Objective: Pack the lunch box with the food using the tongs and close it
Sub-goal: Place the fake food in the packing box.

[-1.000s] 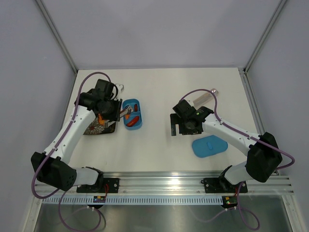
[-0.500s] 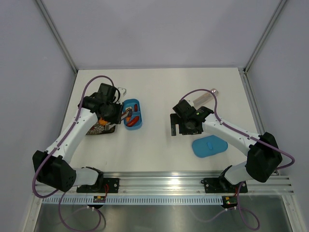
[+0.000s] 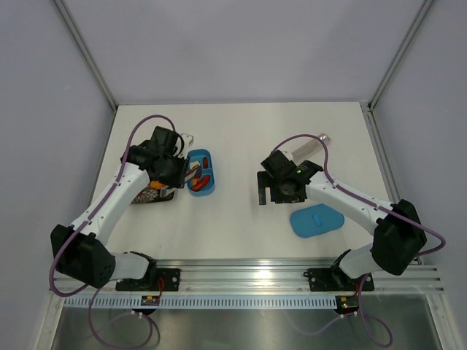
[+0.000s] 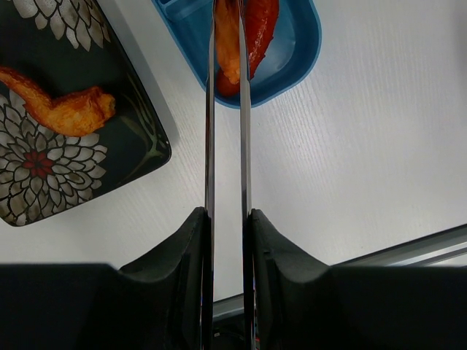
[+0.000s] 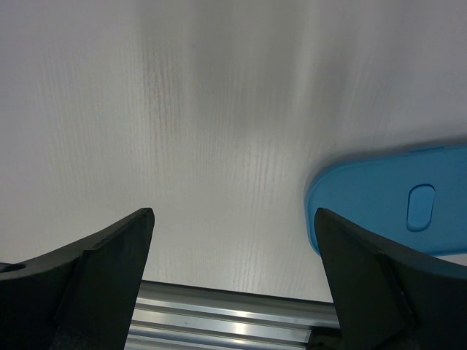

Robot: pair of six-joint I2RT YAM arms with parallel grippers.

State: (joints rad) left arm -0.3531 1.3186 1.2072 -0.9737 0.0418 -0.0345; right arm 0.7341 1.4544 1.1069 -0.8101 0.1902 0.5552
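Note:
The silver tongs (image 4: 210,131) run up the left wrist view, and my left gripper (image 4: 227,215) is shut on their two arms. Their tips pinch an orange-red piece of food (image 4: 228,44) over the bright-blue lunch box (image 4: 295,62), beside a red piece (image 4: 264,25) lying in it. One orange piece (image 4: 69,111) lies on the dark flowered plate (image 4: 109,157). From above, the left gripper (image 3: 182,171) hangs between the plate (image 3: 162,195) and the lunch box (image 3: 204,189). My right gripper (image 3: 273,193) stands open and empty over bare table, next to the flat blue lid (image 3: 317,220).
A pale cylinder (image 3: 310,146) lies at the back right, behind the right arm. In the right wrist view the lid (image 5: 394,211) sits just right of the open right gripper (image 5: 233,219). The table's metal rail (image 5: 219,321) runs along the near edge.
My left arm has come down a little, holding the tongs and the pinched piece over the lunch box. The right arm has not moved.

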